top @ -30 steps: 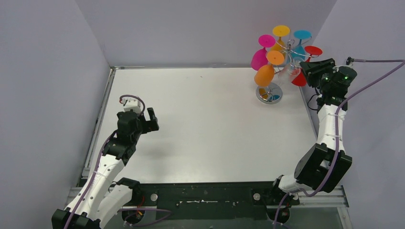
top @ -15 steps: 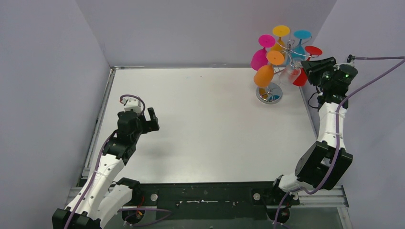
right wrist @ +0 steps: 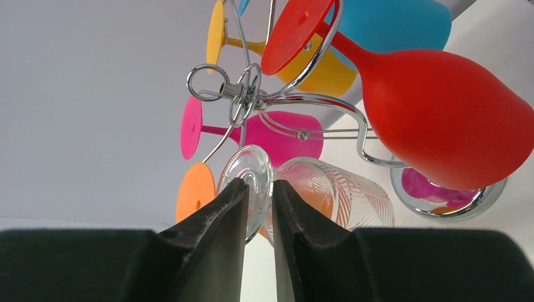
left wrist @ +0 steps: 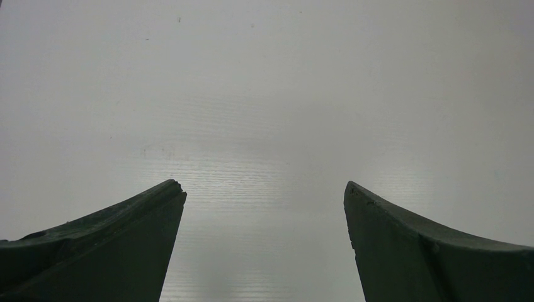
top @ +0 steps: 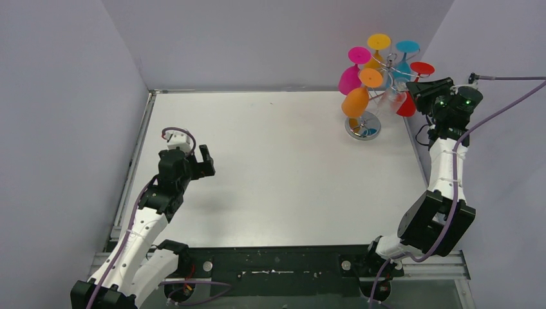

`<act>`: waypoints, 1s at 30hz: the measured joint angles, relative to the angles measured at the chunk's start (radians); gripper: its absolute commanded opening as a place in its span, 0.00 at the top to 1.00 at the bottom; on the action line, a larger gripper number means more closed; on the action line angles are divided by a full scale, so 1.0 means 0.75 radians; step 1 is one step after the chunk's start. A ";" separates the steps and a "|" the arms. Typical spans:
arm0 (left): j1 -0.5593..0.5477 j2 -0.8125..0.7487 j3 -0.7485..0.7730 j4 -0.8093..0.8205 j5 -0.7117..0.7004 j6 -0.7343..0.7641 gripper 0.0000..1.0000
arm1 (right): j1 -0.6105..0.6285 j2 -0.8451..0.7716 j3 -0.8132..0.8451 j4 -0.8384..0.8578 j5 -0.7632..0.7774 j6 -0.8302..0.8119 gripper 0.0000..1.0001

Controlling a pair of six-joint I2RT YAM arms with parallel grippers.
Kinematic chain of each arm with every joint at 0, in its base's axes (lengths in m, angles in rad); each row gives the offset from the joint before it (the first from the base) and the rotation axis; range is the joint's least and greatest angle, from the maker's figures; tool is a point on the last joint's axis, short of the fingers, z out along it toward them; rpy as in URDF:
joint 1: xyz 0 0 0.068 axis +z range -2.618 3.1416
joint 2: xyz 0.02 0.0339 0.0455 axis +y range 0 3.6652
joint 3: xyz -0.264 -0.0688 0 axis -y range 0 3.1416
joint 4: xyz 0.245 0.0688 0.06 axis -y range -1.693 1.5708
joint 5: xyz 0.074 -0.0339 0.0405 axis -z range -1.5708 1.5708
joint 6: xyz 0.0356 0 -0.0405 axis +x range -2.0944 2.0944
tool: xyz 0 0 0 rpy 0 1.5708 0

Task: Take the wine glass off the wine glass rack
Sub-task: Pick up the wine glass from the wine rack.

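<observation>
Right wrist view: the right pincer [right wrist: 258,184] has its two dark fingers drawn in to a narrow slit at the stem of the clear wine glass [right wrist: 340,195]. The glass's round foot is between the two fingers and its ribbed bowl is just right of the right finger. The stem itself is hidden, so I cannot tell whether it is pinched. The glass hangs upside down and tilted on the wire rack [right wrist: 234,92], whose hub is above the fingertips. The bowl looks empty.

The rack also holds a red glass [right wrist: 441,119] up and to the right of the pincer. A blue glass [right wrist: 390,22] and a yellow glass [right wrist: 315,72] are above it, a pink glass [right wrist: 283,135] is just past the tips, and an orange glass [right wrist: 192,192] is to their left.

From the top camera, the left pincer [top: 199,161] hangs over the white table [top: 290,180], released, with its fingers spread wide and nothing between them.

Compared with a second ago, the right pincer's jaws have narrowed and its wrist has shifted slightly at the rack. The left arm has not moved.
</observation>
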State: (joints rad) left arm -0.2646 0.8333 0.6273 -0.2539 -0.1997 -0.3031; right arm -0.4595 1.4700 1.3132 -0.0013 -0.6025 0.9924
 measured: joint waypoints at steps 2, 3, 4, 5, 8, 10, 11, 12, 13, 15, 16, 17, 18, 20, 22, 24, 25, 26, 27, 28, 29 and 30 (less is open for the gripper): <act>0.000 0.002 0.000 0.005 0.002 0.000 0.04 | 0.000 0.000 0.000 0.002 -0.001 0.009 0.84; 0.000 0.003 0.000 0.007 0.004 0.001 0.04 | 0.000 0.000 0.000 0.003 -0.001 0.012 0.86; 0.000 0.003 -0.001 0.007 0.005 0.000 0.04 | 0.000 0.000 0.000 0.006 -0.001 0.017 0.86; 0.000 0.004 0.000 0.007 0.006 0.000 0.04 | 0.000 0.000 0.000 0.009 -0.002 0.020 0.89; 0.001 0.012 -0.001 0.009 0.012 0.000 0.04 | 0.000 0.000 0.002 0.025 -0.010 0.037 0.93; 0.002 0.018 0.000 0.013 0.020 -0.001 0.04 | 0.000 0.000 0.003 0.031 -0.011 0.041 0.94; 0.004 0.020 0.000 0.015 0.024 -0.001 0.04 | 0.000 0.000 0.003 0.032 -0.011 0.046 0.95; 0.005 0.022 0.000 0.015 0.027 -0.001 0.04 | 0.000 0.000 0.003 0.032 -0.011 0.051 0.97; 0.006 0.024 -0.001 0.016 0.030 -0.001 0.04 | 0.000 0.000 0.003 0.032 -0.012 0.055 0.99; 0.006 0.026 0.000 0.016 0.034 -0.001 0.04 | 0.000 0.000 0.003 0.032 -0.016 0.062 1.00; 0.006 0.027 0.000 0.016 0.036 -0.001 0.04 | 0.000 0.000 0.003 0.032 -0.019 0.067 1.00; 0.006 0.027 0.000 0.016 0.037 -0.002 0.04 | 0.000 0.000 0.003 0.032 -0.021 0.071 1.00; 0.006 0.028 0.000 0.016 0.039 -0.002 0.04 | 0.000 0.000 0.003 0.032 -0.022 0.079 1.00; 0.006 0.030 0.000 0.016 0.041 -0.002 0.04 | 0.000 0.000 0.003 0.032 -0.022 0.091 1.00; 0.006 0.033 0.000 0.017 0.044 -0.003 0.04 | 0.000 0.000 0.003 0.032 -0.025 0.101 1.00; 0.007 0.037 -0.001 0.016 0.049 -0.003 0.04 | 0.000 0.000 0.003 0.032 -0.030 0.114 1.00; 0.007 0.038 0.000 0.016 0.051 -0.003 0.04 | -0.001 0.000 0.003 0.032 -0.031 0.121 1.00; 0.007 0.040 0.000 0.017 0.055 -0.004 0.04 | -0.002 0.000 0.003 0.032 -0.032 0.129 1.00; 0.007 0.041 0.000 0.017 0.057 -0.004 0.04 | -0.005 0.000 0.003 0.032 -0.033 0.135 1.00; 0.007 0.043 0.000 0.017 0.060 -0.005 0.04 | -0.006 0.000 0.003 0.032 -0.035 0.139 1.00; 0.008 0.044 0.000 0.016 0.062 -0.005 0.04 | -0.006 0.000 0.003 0.032 -0.036 0.146 1.00; 0.008 0.046 -0.001 0.016 0.064 -0.005 0.04 | -0.006 0.000 0.003 0.032 -0.036 0.153 1.00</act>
State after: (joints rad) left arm -0.2584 0.8677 0.6270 -0.2417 -0.1520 -0.3065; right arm -0.4641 1.4700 1.3151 0.0227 -0.6292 1.1069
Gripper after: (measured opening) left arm 0.960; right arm 0.115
